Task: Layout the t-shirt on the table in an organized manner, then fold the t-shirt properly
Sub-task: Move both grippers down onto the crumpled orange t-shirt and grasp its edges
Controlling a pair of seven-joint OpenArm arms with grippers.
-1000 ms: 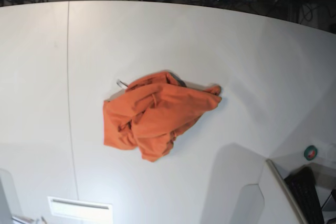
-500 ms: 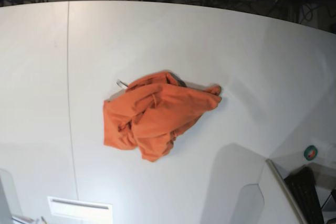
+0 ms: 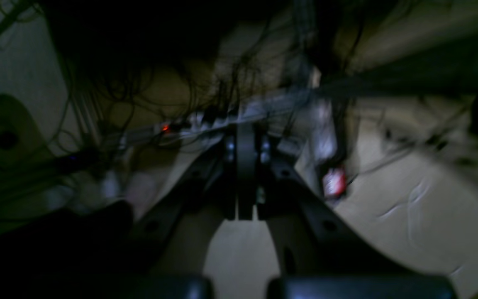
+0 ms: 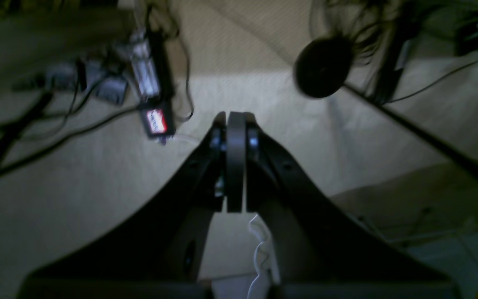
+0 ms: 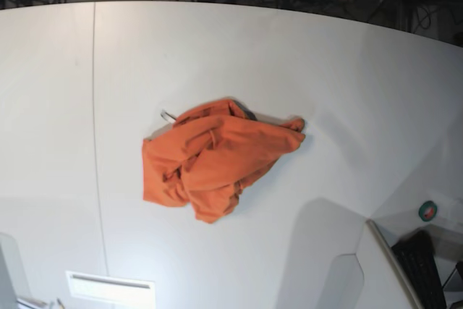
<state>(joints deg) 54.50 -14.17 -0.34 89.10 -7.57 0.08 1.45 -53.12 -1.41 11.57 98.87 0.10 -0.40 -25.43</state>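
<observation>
The orange t-shirt (image 5: pixel 213 158) lies crumpled in a heap near the middle of the white table (image 5: pixel 325 85), with nothing touching it. Both arms are far from it, past the table's far edge. In the left wrist view, my left gripper (image 3: pixel 241 141) is shut with nothing in it, over a dim floor full of cables. The right wrist view shows my right gripper (image 4: pixel 235 124) also shut and holding nothing, above beige floor. In the base view only small white bits show at the top edge.
A thin dark seam (image 5: pixel 94 106) crosses the table on the left. A green tape roll (image 5: pixel 428 210) and a dark keyboard-like thing (image 5: pixel 423 265) sit at the lower right. A white slotted box (image 5: pixel 110 287) is at the near edge. Cables and a power strip (image 4: pixel 156 120) lie on the floor.
Both grippers have drawn back from the far table edge, almost leaving the top of the base view. The t-shirt has not moved.
</observation>
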